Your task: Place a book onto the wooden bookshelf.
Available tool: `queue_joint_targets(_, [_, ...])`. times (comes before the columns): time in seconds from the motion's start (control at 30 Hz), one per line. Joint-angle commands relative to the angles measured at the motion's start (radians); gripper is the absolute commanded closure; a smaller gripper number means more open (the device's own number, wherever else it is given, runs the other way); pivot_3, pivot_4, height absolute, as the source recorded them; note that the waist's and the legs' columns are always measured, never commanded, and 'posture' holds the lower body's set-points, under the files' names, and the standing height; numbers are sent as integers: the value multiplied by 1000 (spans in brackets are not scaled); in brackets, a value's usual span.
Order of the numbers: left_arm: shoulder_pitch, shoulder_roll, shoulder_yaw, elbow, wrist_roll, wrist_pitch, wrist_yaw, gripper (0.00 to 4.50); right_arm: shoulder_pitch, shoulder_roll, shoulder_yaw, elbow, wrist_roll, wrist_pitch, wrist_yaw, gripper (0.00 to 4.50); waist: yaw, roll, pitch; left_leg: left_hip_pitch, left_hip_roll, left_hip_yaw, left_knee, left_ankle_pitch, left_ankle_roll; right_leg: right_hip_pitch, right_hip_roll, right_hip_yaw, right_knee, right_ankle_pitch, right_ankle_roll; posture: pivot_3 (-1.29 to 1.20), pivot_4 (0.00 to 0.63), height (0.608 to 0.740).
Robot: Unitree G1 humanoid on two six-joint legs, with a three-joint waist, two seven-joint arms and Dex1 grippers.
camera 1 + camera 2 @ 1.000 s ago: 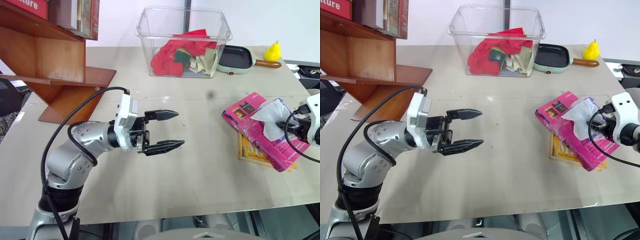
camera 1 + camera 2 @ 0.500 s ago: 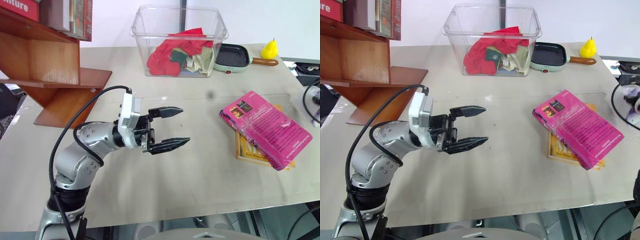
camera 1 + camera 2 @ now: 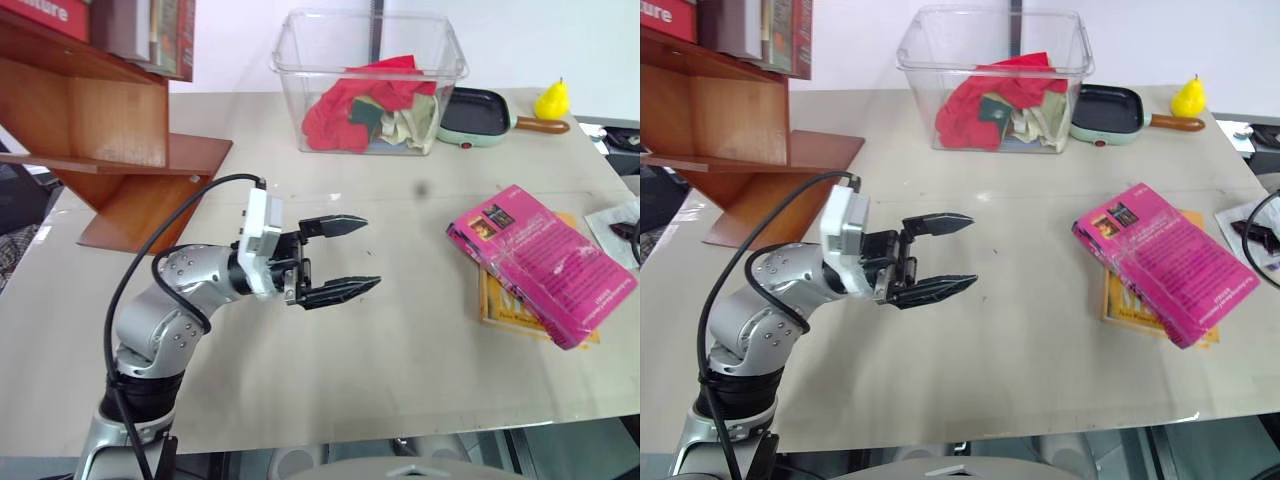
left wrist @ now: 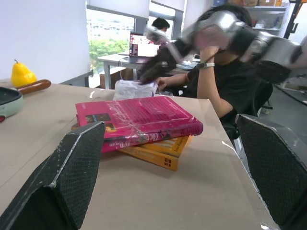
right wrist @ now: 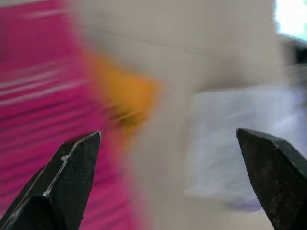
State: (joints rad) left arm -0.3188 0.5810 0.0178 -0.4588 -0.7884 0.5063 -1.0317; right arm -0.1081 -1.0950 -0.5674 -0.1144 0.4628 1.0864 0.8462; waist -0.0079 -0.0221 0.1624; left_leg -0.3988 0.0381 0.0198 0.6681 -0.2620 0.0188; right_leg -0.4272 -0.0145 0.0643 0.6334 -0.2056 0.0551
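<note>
**Books on the table: two, with the pink one on top**

Two books lie at the right side of the table (image 3: 380, 370): the book (image 3: 540, 262), bright magenta-pink and thick, rests flat on a yellow-orange book (image 3: 497, 303), covering most of it. The pink cover has two small dark pictures and fine print, too small to read. Lettering on the yellow-orange one is mostly hidden.

One wooden bookshelf (image 3: 110, 130) stands at the far left, well apart from the pink book and cut off by the frame edge. A few books stand on its upper board; on a red one (image 3: 55, 12) only the letters "ture" can be read.

At the far edge I count one clear plastic bin (image 3: 368, 80) holding red and pale cloths, one small pan (image 3: 475, 115) with a brown handle, and one yellow pear (image 3: 552, 100).

The left gripper (image 3: 345, 256) hovers above the middle of the table, pointing toward the books, its two fingers spread apart and holding nothing. In the right wrist view the right gripper (image 5: 165, 177) also has its fingers wide apart with nothing between them; what lies beyond them is blurred, only pink, orange and a pale patch. A crumpled white tissue (image 3: 612, 215) lies just beside the books at the right edge. In the left wrist view a person sits behind the table, partly covered by the blurred right arm.
</note>
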Motion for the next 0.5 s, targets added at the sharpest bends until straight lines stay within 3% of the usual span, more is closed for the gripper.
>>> queue_joint_targets(0.03, [-12, 4, 2, -8, -15, -11, -27, 0, 135, 104, -263, -274, 85, 313, -33, 16, 1, -1, 0, 1, 0, 0, 1, 0, 0, 1, 0, 0, 0, -1, 1, 0, 150, 740])
queue_joint_targets(0.13, [-18, 7, -2, 5, -14, -9, -46, 0, 128, 265, -393, -417, 92, 500, -126, 16, -8, -1, 0, 3, -1, 1, 4, 0, 0, 4, 0, 2, -1, -3, 2, 0, 150, 740])
queue_joint_targets(0.23, [-21, 8, -6, 13, -10, -9, -59, 0, 152, 386, -449, -505, 92, 528, -208, 16, -10, -1, -1, 5, -1, 2, 7, 0, 0, 5, 0, 3, 0, -2, 2, 0, 150, 740])
queue_joint_targets(0.37, [-24, 7, -16, 15, -10, -1, -65, 0, 144, 510, -452, -551, 66, 528, -302, 16, -10, 0, -1, 5, -1, 1, 8, 0, 0, 6, 1, 4, 1, -1, 2, 0, 150, 740])
queue_joint_targets(0.5, [-28, 10, -18, 30, -4, -3, -77, 0, 98, 549, -400, -510, 36, 482, -357, 16, -14, 0, -2, 4, -1, 2, 7, 0, 0, 5, 1, 5, 0, -1, 2, 0, 150, 740])
